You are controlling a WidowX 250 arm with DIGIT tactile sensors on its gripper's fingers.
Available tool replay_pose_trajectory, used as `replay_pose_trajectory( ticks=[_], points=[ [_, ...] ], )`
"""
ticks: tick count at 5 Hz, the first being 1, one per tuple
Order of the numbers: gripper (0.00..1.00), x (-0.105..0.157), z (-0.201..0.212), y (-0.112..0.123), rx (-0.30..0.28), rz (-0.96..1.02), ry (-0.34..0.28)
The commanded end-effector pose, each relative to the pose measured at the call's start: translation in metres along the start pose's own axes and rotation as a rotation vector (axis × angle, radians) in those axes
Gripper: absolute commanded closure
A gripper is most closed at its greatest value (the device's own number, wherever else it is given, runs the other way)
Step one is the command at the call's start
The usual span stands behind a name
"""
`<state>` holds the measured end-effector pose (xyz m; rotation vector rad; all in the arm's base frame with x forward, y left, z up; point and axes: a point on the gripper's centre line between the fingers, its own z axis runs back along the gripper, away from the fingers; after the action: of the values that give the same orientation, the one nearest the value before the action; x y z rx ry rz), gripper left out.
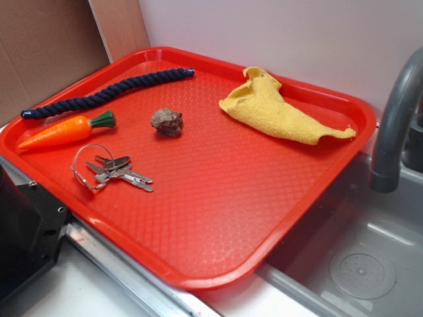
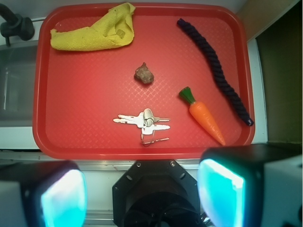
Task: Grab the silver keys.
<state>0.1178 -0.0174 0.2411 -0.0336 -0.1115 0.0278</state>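
- Red tray [image 1: 218,218] sits on the counter beside a sink [image 1: 357,264], with a grey faucet [image 1: 396,125] at the right edge of the exterior view.
- Silver keys [image 1: 117,173] lie flat in the lower left of the tray, just below the toy carrot [image 1: 66,132].
- Dark blue rope [image 1: 106,94] lies along the upper left; brown lump [image 1: 167,122] sits at centre; yellow cloth [image 1: 277,109] lies upper right.
- Gripper [image 2: 142,189]: fingers [image 2: 61,194] spread wide apart at the bottom of the wrist view, holding nothing, well clear of the keys.
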Motion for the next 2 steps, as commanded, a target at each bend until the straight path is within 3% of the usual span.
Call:
replay_pose_trajectory(
  ticks=[1, 2],
  points=[
    [0.00, 0.000, 0.000, 0.000, 0.000, 0.000, 0.000],
    [0.00, 0.001, -0.046, 0.009, 0.013, 0.065, -0.005]
  ],
)
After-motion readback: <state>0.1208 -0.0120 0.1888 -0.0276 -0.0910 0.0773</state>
